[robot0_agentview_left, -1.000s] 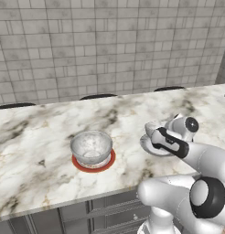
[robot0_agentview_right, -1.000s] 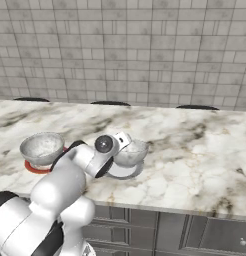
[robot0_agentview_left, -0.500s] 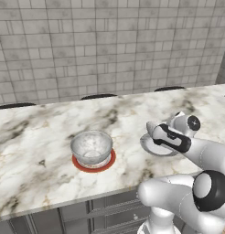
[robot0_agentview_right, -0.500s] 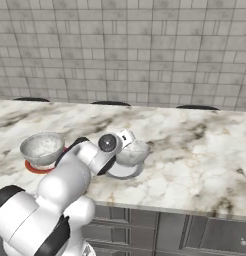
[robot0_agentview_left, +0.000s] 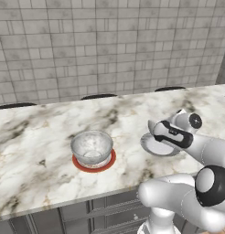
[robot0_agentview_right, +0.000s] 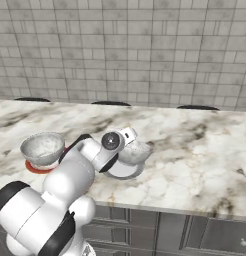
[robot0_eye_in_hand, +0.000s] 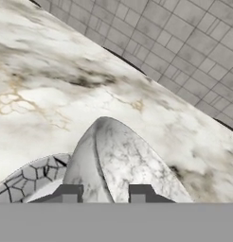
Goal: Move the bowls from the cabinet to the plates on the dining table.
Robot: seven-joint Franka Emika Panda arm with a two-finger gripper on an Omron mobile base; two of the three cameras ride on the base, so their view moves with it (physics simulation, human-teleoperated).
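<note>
On the marble dining table point(robot0_agentview_left: 36, 132) one marble bowl point(robot0_agentview_left: 91, 146) stands upright on the red-orange plate point(robot0_agentview_left: 94, 166). To its right, the second bowl point(robot0_agentview_right: 136, 151) hangs tilted over the pale plate point(robot0_agentview_right: 120, 171), low enough that I cannot tell whether they touch. My gripper point(robot0_agentview_right: 129, 142) is shut on this bowl's rim. In the hand view the bowl's wall point(robot0_eye_in_hand: 113, 160) runs between the two fingertips point(robot0_eye_in_hand: 68, 194), and the crackled pale plate point(robot0_eye_in_hand: 28, 177) lies underneath on the left. The cabinet is in view below the table's near edge.
A grey tiled wall rises behind the table. Dark rounded seat tops point(robot0_agentview_left: 98, 96) show along the far edge. Grey panelled drawers point(robot0_agentview_right: 170, 225) sit under the near edge. Bare marble point(robot0_agentview_right: 205, 160) stretches to the right of the pale plate.
My wrist has crept slightly to the right with the bowl still gripped over the pale plate. The bowl on the red-orange plate has not moved.
</note>
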